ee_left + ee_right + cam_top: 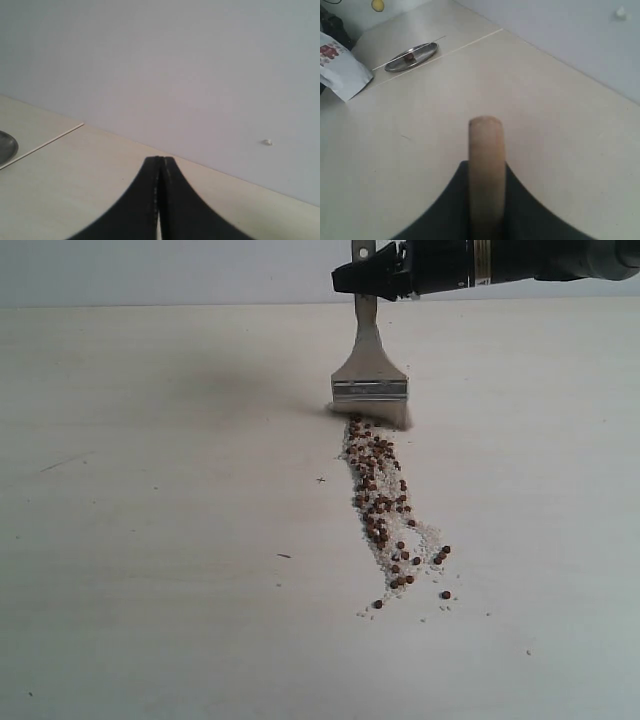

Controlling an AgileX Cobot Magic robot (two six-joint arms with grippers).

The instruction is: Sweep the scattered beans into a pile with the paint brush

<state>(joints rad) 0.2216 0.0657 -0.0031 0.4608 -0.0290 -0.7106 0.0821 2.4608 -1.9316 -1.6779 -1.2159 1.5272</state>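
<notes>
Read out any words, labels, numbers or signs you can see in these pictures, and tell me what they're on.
No legible text anywhere.
White bag: red print, too blurred to read.
Table: a small cross-shaped mark, no words.
Paint brush: no marking visible.

right arm, two o'clock in exterior view: black cylindrical housing, one pale metallic ring, grey section behind. right gripper: matte black, tapered. left gripper: two black curved fingers, fine ribbing along inner edges.

The paint brush stands on the table behind the beans
</notes>
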